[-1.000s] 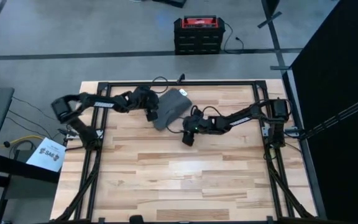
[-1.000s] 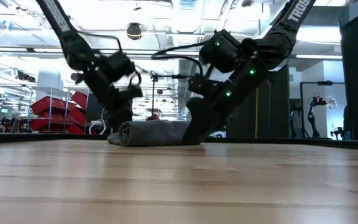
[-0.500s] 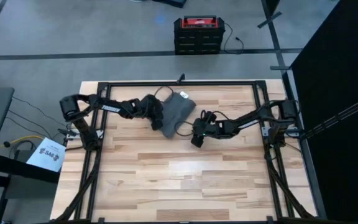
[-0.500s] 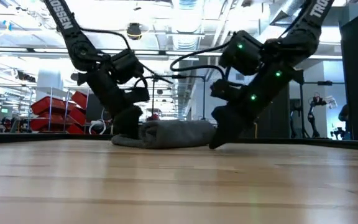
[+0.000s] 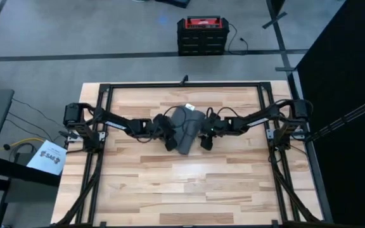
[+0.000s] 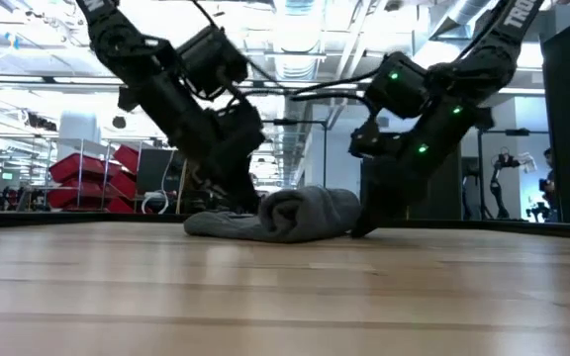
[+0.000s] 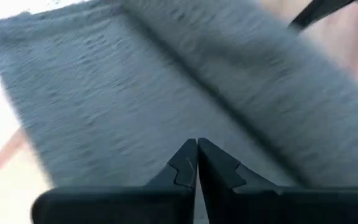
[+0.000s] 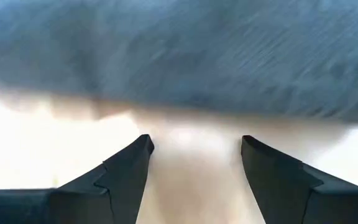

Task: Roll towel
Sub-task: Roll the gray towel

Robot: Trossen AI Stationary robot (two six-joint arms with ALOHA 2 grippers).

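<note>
The dark grey towel (image 5: 185, 128) lies mid-table, a little toward the far edge. It is partly rolled: a thick roll (image 6: 310, 211) rests on the wood, and a flat layer (image 6: 211, 224) spreads out from it. A small white tag (image 5: 190, 106) shows at its far end. My left gripper (image 5: 168, 136) is shut, tips down on the flat layer (image 7: 104, 99). My right gripper (image 5: 206, 138) stands open at the towel's right side, with bare wood between its fingers (image 8: 196, 146). My left gripper sets its shut fingertips (image 7: 188, 158) on the towel's flat layer (image 7: 166, 124), beside the roll. It comes slanting down from the table's left. No cloth shows between the fingers, so I cannot tell whether any is pinched. The towel stays lying on the table.
A black metal frame (image 5: 100, 126) runs around the table top. The near half of the table is bare wood (image 5: 182, 183). A red and black box (image 5: 201, 35) stands on the floor beyond the far edge.
My left gripper has gone toward the table's right and near edges, staying at the towel. My right gripper has shifted toward the right edge. The towel has slid toward the near edge and turned about. It now shows a thicker roll on its right side.
</note>
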